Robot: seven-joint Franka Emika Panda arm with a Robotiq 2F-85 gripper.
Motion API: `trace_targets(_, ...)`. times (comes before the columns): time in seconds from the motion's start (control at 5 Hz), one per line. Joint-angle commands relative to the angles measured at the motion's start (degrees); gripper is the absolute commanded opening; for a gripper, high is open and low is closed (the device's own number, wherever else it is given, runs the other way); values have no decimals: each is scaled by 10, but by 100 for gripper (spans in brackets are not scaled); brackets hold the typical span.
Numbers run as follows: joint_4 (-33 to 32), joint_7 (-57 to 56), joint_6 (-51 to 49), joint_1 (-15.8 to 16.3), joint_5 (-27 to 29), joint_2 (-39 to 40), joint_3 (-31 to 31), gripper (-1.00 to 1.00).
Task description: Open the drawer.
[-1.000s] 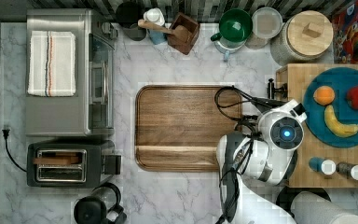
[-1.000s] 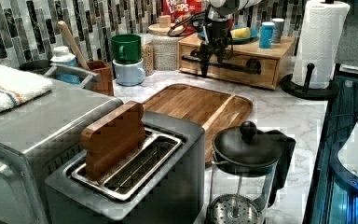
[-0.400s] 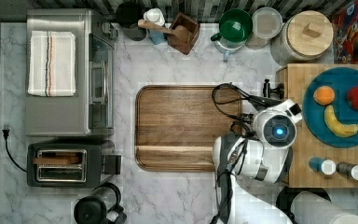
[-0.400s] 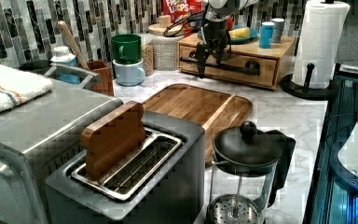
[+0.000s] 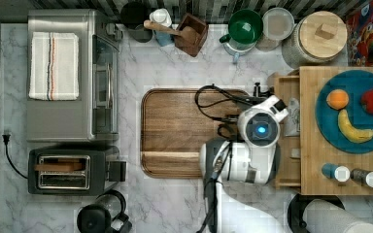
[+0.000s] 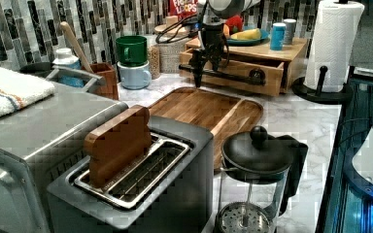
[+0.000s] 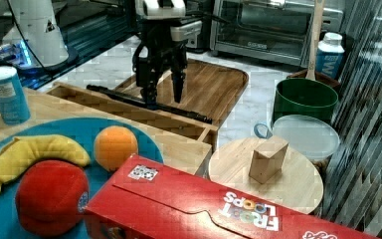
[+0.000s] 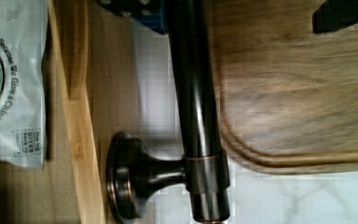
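White marble worktop (image 5: 175, 53) carries our scene. Beside the brown wooden tray (image 5: 175, 131), the light bamboo drawer (image 6: 233, 73) stands partly pulled out. Our gripper (image 7: 163, 88) straddles its long black bar handle (image 7: 144, 103), fingers parted, gripping nothing. We judge the pull underway; next we draw the handle farther towards the tray.
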Motion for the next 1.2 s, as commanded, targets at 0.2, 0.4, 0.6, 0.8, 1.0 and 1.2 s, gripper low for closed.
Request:
trace_targets(0.2,25,65,-84,85,43,-27,106,100)
trace_targets(0.4,34,119,-83,64,28,-13,142,100)
trace_targets(0.6,49,135,-102,79,43,-8,136,100)
trace_targets(0.8,60,148,-111,81,50,-4,136,100)
trace_targets(1.0,59,149,-111,81,50,-4,137,100)
trace_targets(1.2,59,149,-111,80,49,-4,138,100)
